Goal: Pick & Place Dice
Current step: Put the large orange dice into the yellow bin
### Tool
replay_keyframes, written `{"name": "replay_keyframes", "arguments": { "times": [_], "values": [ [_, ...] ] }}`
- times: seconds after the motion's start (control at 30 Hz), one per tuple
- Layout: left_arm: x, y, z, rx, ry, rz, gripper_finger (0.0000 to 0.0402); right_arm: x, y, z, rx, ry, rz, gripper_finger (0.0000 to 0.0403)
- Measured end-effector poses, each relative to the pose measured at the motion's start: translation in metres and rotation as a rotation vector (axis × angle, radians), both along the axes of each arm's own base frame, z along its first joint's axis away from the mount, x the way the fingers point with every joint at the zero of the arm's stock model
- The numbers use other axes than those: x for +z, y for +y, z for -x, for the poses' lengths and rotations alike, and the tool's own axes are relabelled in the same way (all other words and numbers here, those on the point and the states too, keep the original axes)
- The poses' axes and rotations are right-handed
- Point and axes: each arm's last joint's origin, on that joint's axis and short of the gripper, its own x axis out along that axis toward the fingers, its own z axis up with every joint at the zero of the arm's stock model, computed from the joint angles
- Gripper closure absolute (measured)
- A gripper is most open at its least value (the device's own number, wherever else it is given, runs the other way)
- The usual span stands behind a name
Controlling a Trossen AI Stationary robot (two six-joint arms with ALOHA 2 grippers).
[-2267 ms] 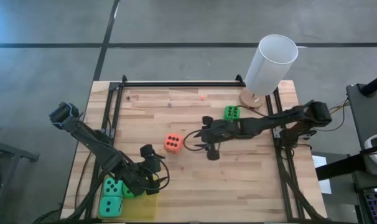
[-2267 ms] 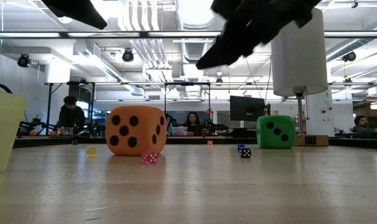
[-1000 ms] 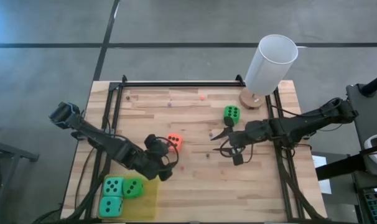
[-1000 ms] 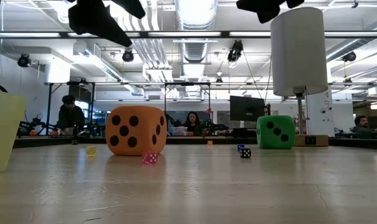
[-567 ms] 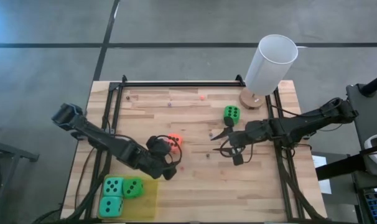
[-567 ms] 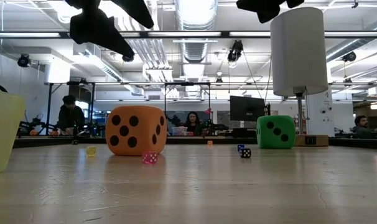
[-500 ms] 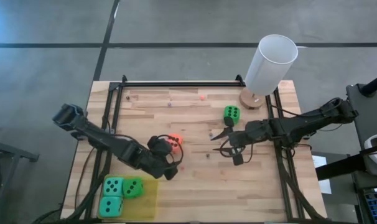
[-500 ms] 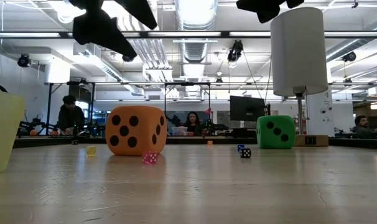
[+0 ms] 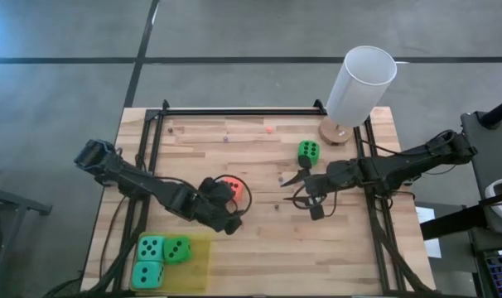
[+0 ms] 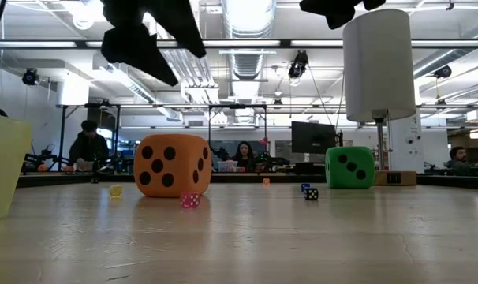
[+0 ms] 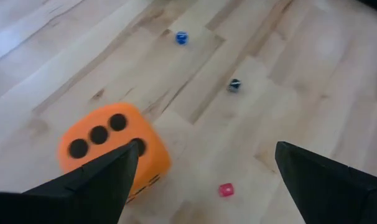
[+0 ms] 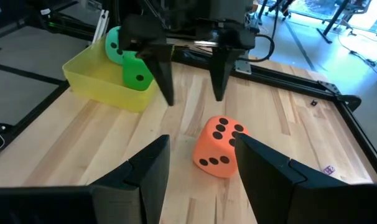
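Note:
The orange-red die rests on the table near the middle and also shows in the low view. My left gripper hovers open above it and slightly to its near side; the left wrist view shows the die beside one finger. My right gripper is open and empty to the die's right, facing it. One green die rests on the table by the white cylinder. Two teal dice and a green die lie in the yellow bin.
Tiny loose dice lie on the wood: a pink one, a blue one and a dark one. Black rails frame the table. Bare wood lies toward the near edge.
My left gripper has moved toward the table's right edge, from beside the yellow bin to over the orange-red die, staying open. The dice have not moved.

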Motion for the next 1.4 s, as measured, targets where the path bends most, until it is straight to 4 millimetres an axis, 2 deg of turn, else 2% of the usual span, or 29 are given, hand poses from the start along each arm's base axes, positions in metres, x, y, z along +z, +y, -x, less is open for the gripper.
{"name": "replay_keyframes", "arguments": {
  "times": [0.37,1.13,1.4],
  "values": [
    [-0.009,0.021,0.006,0.167,0.087,0.024,0.0020,0.000,0.000,0.000,0.001,0.000,0.002,0.0223],
    [-0.008,0.021,0.004,0.171,0.060,0.037,0.0020,0.000,0.000,0.000,0.001,0.000,0.002,0.0223],
    [0.003,0.025,-0.001,0.180,0.040,0.159,0.0011,0.000,0.000,0.000,-0.001,0.000,0.000,0.0223]
  ]
}}
